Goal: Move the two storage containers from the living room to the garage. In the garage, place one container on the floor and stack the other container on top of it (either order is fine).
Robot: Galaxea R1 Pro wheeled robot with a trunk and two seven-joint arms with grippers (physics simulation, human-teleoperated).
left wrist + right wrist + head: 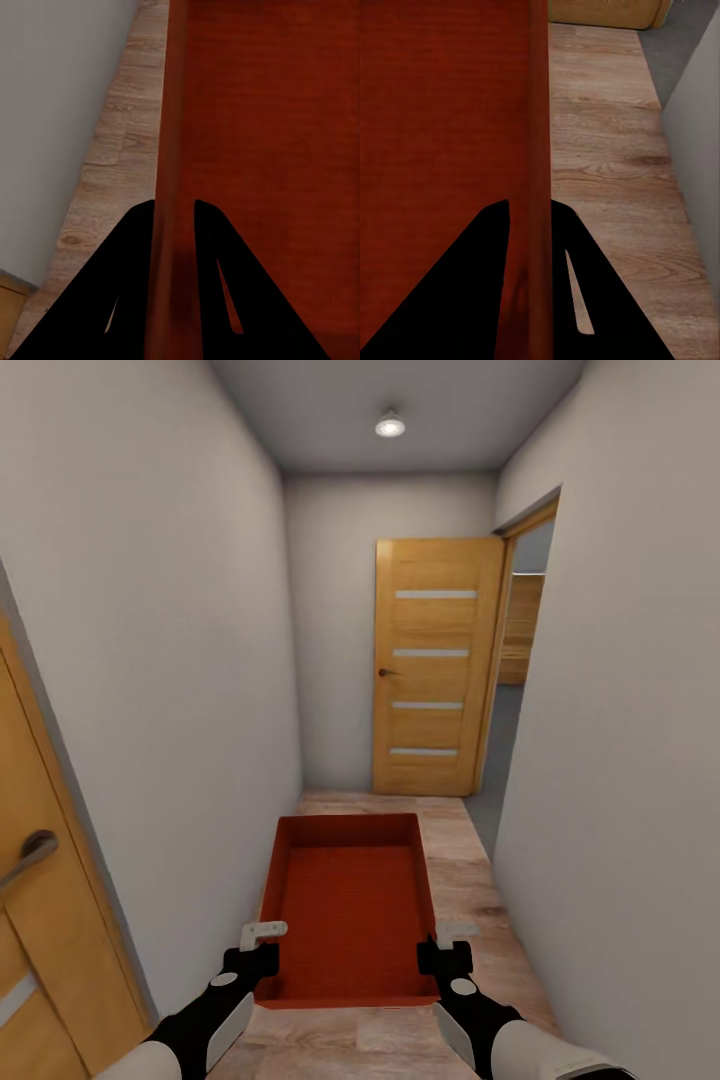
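One orange-red storage container point(350, 900) hangs level above the light wood planks of a narrow hallway, held from both sides. My left gripper point(266, 950) is shut on its left wall, and the left wrist view shows the fingers point(135, 247) straddling that wall point(169, 135). My right gripper point(438, 950) is shut on the right wall, which runs between the fingers point(484, 255) in the right wrist view, with the bin's flat bottom point(442, 112) beside it. The bin is empty.
White walls stand close on both sides. A wooden door point(435, 670) stands open at the hallway's far end, beside a doorway point(505, 740) on the right with grey floor beyond. Another wooden door with a handle point(35, 850) is close on my left.
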